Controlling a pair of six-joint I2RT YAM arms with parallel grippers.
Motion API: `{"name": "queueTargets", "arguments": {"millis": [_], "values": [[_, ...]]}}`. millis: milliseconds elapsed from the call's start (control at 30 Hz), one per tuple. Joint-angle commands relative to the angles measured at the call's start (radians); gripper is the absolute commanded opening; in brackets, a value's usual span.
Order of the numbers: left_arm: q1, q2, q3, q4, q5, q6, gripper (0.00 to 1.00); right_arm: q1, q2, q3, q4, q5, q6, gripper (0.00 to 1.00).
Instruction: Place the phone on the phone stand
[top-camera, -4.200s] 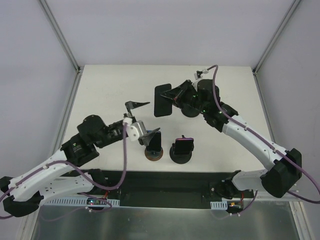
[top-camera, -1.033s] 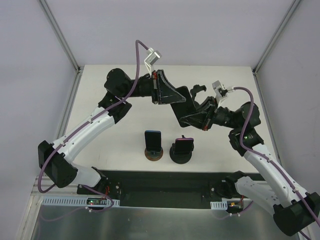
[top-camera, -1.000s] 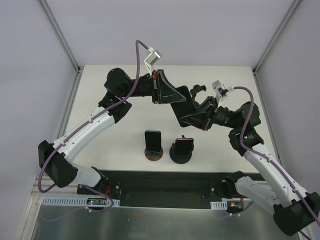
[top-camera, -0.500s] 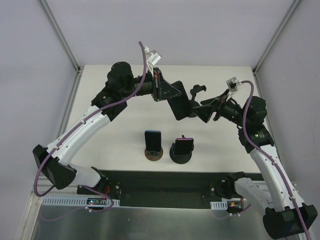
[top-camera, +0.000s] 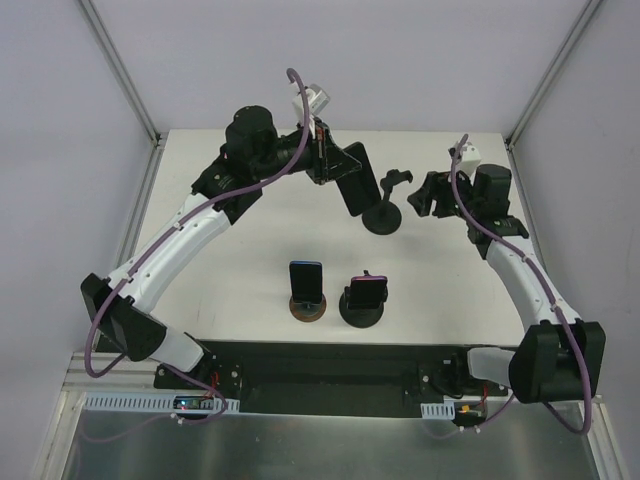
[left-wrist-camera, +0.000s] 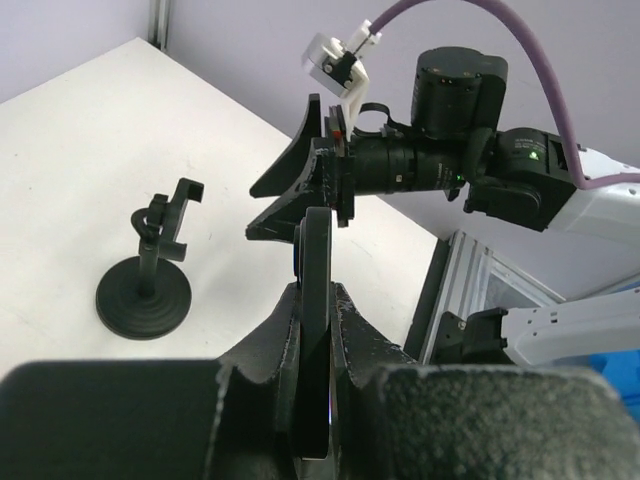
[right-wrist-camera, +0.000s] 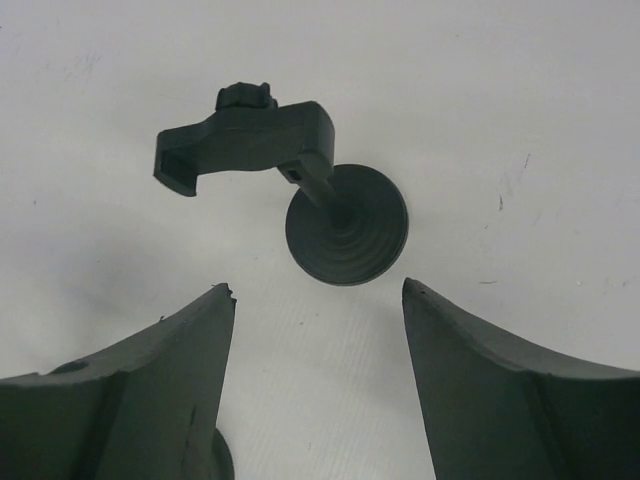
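A black phone (top-camera: 356, 186) hangs above the back of the table, with my left gripper (top-camera: 338, 166) shut on its upper end. In the left wrist view the phone (left-wrist-camera: 318, 235) is edge-on between the fingers of the left gripper (left-wrist-camera: 317, 290). The empty black phone stand (top-camera: 384, 216) sits just to the right of the phone, its cradle (top-camera: 396, 180) raised on a stem. My right gripper (top-camera: 423, 197) hovers to the right of the stand, open and holding nothing. The right wrist view shows the stand (right-wrist-camera: 346, 224) beyond the right gripper (right-wrist-camera: 318, 291).
Two more round stands are near the front middle of the table, one with a blue-edged phone (top-camera: 306, 282) and one with a purple-edged phone (top-camera: 366, 294). The white table (top-camera: 220, 250) is fenced by metal rails at the left and right.
My right gripper has opened, let go of the phone and pulled back to the right. The left gripper has taken hold of the phone and shifted it slightly toward the back.
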Motion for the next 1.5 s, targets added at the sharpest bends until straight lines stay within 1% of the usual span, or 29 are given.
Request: {"name": "queueTargets", "arguments": {"millis": [0,67,100,200,300,467,533,767,1200,1300,1333,1467], "values": [[0.01,0.026,0.053,0.108,0.11,0.062,0.0,-0.047,0.03,-0.008,0.248,-0.135,-0.09,0.68],[0.008,0.038,0.044,0.142,0.191,0.114,0.0,-0.077,0.054,-0.034,0.381,-0.209,-0.055,0.66],[0.01,0.043,0.046,0.149,0.213,0.131,0.0,-0.094,0.065,-0.037,0.399,-0.253,-0.061,0.64],[0.01,0.074,0.061,0.153,0.268,0.169,0.0,-0.096,0.12,-0.02,0.39,-0.281,-0.144,0.59],[0.01,0.107,0.073,0.165,0.314,0.191,0.0,-0.096,0.151,-0.019,0.381,-0.287,-0.197,0.56],[0.01,0.158,0.082,0.22,0.353,0.208,0.0,-0.096,0.191,-0.034,0.45,-0.28,-0.193,0.5],[0.01,0.178,0.087,0.251,0.365,0.208,0.0,-0.096,0.207,-0.032,0.468,-0.281,-0.185,0.5],[0.01,0.218,0.102,0.277,0.391,0.237,0.0,-0.078,0.231,-0.026,0.503,-0.247,-0.179,0.49],[0.01,0.201,0.081,0.235,0.328,0.356,0.0,-0.038,0.252,-0.031,0.554,-0.145,-0.187,0.48],[0.008,0.192,0.072,0.231,0.287,0.376,0.0,-0.033,0.244,-0.038,0.56,-0.116,-0.19,0.48],[0.008,0.183,0.067,0.231,0.251,0.381,0.0,-0.035,0.241,-0.048,0.569,-0.106,-0.19,0.48],[0.008,0.166,0.052,0.228,0.2,0.384,0.0,-0.03,0.234,-0.051,0.575,-0.097,-0.188,0.45]]}}
